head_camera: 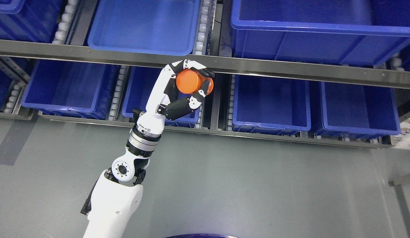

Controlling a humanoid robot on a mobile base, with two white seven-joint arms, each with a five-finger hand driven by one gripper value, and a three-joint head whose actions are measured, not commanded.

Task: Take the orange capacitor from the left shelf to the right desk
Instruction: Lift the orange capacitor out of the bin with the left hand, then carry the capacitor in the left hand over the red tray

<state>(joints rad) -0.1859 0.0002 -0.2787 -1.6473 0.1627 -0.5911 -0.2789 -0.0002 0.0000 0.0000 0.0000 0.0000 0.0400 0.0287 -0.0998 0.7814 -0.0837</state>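
- So we have the orange capacitor (191, 81) in our left hand (178, 92), which reaches up from the lower left of the head view.
- Our fingers (195, 64) curl over the top of the capacitor and our thumb (197, 96) presses in from below, so it sits pinched between them, its round flat face turned toward the camera.
- Above the fingers runs the steel shelf rail (290, 70), and the fingertips overlap its lower edge in the picture; we cannot tell whether they touch it or simply hang in front.
- Behind and below the thumb is a blue bin (138, 96) on the lower shelf level; more blue bins stand to either side and above the fingers.
- The capacitor appears clear of every bin, held in the air in front of the shelf, with the grey floor (244, 185) well below the palm.
- As we judge it, the pick is done: the part is grasped and out of its bin.
- What is left is the carry to the right and the release; the desk is not in view, nor is our right arm.
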